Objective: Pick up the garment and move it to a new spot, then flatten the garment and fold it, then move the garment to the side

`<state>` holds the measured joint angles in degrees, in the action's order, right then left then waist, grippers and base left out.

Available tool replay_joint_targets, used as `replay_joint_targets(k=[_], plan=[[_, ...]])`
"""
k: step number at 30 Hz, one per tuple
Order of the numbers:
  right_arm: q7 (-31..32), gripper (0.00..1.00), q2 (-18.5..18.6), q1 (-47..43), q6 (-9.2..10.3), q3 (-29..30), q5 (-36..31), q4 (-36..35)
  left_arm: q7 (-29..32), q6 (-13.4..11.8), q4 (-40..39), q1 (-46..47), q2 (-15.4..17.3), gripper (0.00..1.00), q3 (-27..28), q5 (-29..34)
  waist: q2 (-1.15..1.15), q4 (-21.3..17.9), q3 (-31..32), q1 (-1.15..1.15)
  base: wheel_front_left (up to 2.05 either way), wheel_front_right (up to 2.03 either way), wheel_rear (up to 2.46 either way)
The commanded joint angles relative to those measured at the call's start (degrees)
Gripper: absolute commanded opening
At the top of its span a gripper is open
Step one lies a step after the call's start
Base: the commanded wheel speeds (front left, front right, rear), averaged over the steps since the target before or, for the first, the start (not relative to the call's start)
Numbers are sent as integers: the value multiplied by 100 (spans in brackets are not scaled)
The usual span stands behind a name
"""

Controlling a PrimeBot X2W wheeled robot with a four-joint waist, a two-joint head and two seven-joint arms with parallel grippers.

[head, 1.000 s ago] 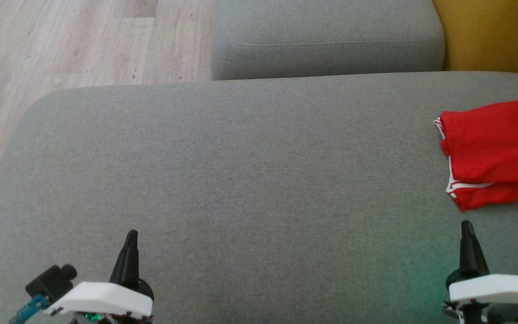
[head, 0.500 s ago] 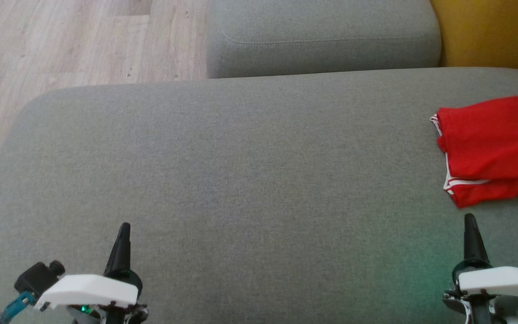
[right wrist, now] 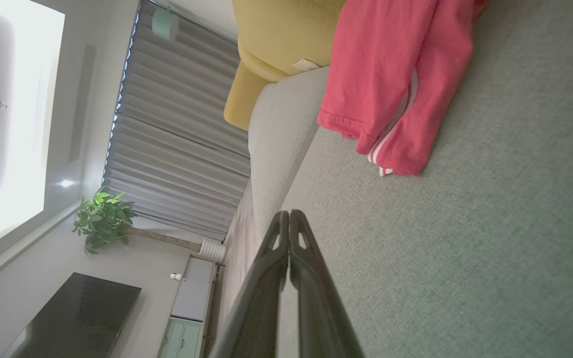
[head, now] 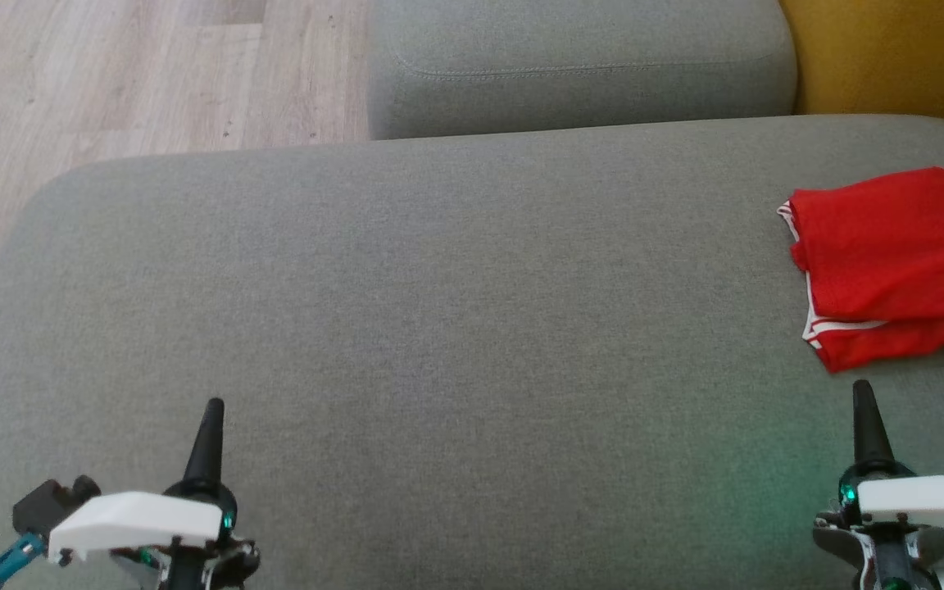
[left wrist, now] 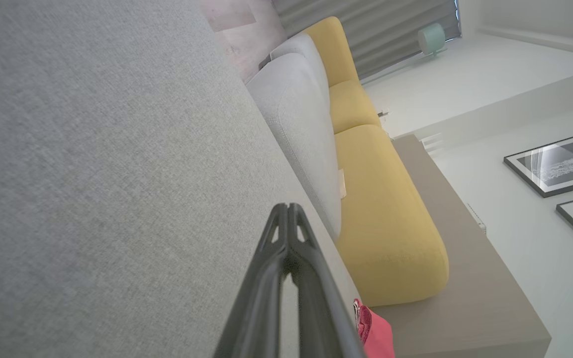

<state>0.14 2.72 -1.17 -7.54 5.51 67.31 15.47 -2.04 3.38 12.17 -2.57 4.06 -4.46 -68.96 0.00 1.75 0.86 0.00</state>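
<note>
Far left, a wooden floor (head: pixel 111 74) is seen past the seat edge. At near left the left gripper (head: pixel 211 414) is held over the grey seat (head: pixel 456 311), fingers pressed together, nothing grasped. The middle of the seat is bare fabric; a second grey cushion (head: pixel 578 65) is seen beyond it at the far side. At near right the right gripper (head: pixel 864 393) is likewise clenched on nothing, tips just short of the garment, not touching it. The red garment (head: pixel 890 254) is laid at the right edge of the seat, doubled over in stacked layers, white trim shown at its near-left corner; part is cut off by the frame. A yellow cushion (head: pixel 890 57) is seen at far right. Judged progress: pick-up, flattening, folding and the move aside appear done, since a compact folded pile is parked at the side and both grippers are apart from it; little or nothing is left.
</note>
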Motion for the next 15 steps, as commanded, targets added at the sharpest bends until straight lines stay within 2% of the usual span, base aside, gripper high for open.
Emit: replay_joint_targets(k=[1, 15], plan=[[51, 0, 15, 340, 4, -62, 146, -178, 36, 58, -156, 382, 89, 0, 216, -131, 0, -4, -3, 0, 0, 0, 0], [285, 0, 16, 497, 4, 4, 1075, -165, 275, 199, -24, 569, 84, 0, 459, -1092, 0, -72, -43, 0, 0, 0, 0]])
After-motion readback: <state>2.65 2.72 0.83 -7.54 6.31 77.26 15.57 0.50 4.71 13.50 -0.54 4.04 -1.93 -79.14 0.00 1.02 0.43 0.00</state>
